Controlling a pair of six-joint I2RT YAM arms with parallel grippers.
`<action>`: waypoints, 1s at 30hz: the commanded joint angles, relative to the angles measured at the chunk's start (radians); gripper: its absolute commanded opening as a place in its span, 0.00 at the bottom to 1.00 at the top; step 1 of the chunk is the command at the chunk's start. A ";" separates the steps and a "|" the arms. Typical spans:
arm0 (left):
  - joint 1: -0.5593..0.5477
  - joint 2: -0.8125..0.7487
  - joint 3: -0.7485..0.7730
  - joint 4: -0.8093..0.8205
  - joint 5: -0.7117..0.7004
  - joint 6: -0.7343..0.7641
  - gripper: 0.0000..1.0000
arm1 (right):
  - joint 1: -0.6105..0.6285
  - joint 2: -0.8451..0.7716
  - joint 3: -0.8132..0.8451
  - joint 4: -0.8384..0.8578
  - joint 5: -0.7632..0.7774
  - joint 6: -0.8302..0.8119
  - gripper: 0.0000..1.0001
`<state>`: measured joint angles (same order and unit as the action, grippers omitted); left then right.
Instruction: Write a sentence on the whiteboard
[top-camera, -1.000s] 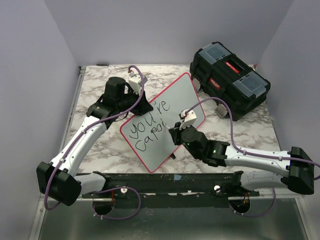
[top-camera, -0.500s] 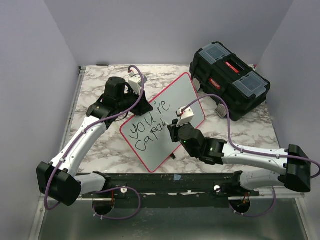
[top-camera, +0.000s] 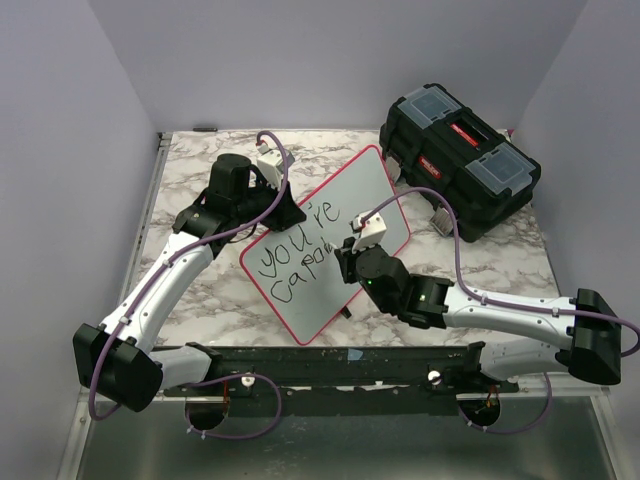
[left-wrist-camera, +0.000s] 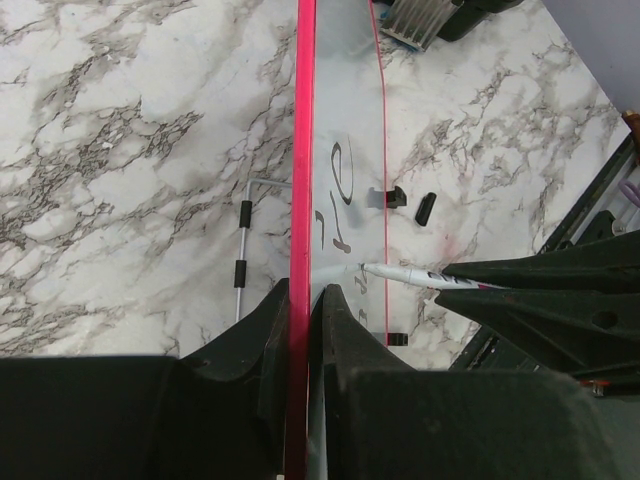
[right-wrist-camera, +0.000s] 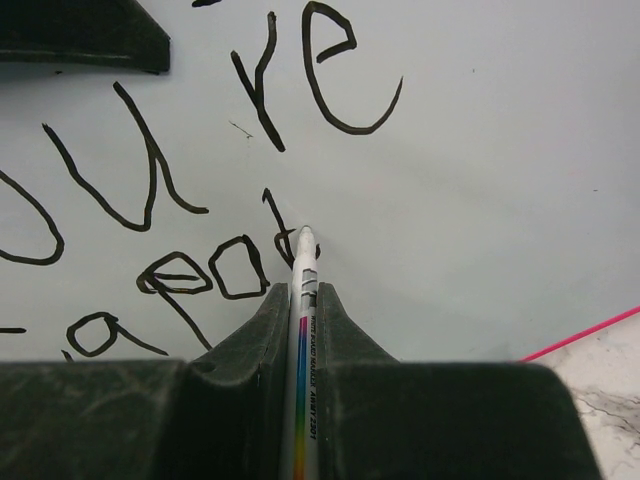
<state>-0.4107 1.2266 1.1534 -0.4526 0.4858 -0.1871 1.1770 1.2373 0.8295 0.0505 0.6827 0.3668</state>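
Right wrist view: the marker (right-wrist-camera: 303, 360), clamped in the right gripper (right-wrist-camera: 300, 292), has been raised slightly, its tip just ahead on the sentence's (top-camera: 300, 250) unfinished "capable", with the whiteboard (right-wrist-camera: 480, 180) pinched by the left gripper (left-wrist-camera: 300, 292).

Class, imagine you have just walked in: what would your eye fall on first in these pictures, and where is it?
The whiteboard in the middle stands out, with black writing: "you're" above an unfinished word. The right end effector grips a marker whose tip meets that second line, while the left end effector clamps the board's red rim. A black toolbox sits at the far right.
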 joint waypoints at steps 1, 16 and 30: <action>-0.023 0.010 -0.026 -0.085 -0.045 0.101 0.00 | 0.000 0.010 0.018 0.026 -0.068 -0.006 0.01; -0.023 0.010 -0.026 -0.087 -0.046 0.101 0.00 | -0.002 -0.167 -0.078 0.055 -0.052 0.005 0.01; -0.023 0.009 -0.026 -0.086 -0.046 0.100 0.00 | -0.059 -0.101 -0.016 0.035 0.001 -0.011 0.01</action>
<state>-0.4145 1.2259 1.1534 -0.4496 0.4850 -0.1875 1.1374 1.1107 0.7677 0.0864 0.6678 0.3649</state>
